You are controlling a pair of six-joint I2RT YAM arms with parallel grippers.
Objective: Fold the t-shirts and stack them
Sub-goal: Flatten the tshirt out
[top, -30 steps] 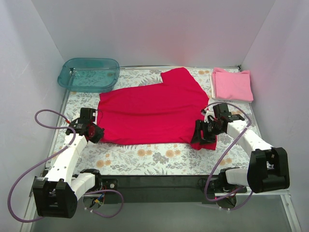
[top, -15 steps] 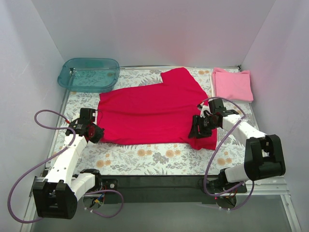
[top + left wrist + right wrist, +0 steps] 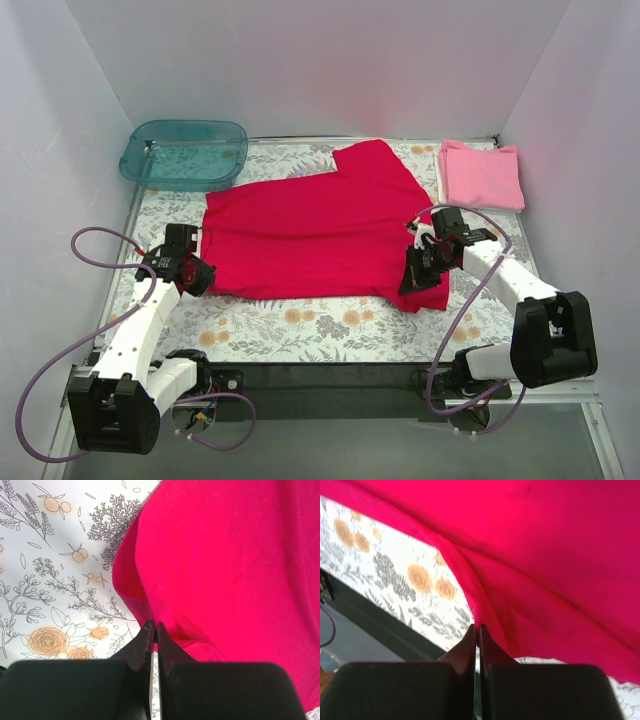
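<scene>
A crimson red t-shirt (image 3: pixel 318 232) lies spread across the middle of the flowered table. A light pink t-shirt (image 3: pixel 482 175) lies folded at the back right. My left gripper (image 3: pixel 197 274) is at the red shirt's near left corner, shut on its edge; in the left wrist view (image 3: pixel 154 626) red cloth (image 3: pixel 225 560) bunches at the fingertips. My right gripper (image 3: pixel 414 277) is at the shirt's near right corner, shut on a pinch of the hem; the right wrist view (image 3: pixel 477 628) shows red fabric (image 3: pixel 545 555) lifted over the fingertips.
A teal translucent tub (image 3: pixel 185 153) stands at the back left corner. White walls close in the table on three sides. A dark rail (image 3: pixel 320 385) runs along the near edge between the arm bases. Purple cables (image 3: pixel 95 240) loop beside both arms.
The right gripper has closed on the red shirt's near right hem after shifting slightly inward. The left arm has not moved.
</scene>
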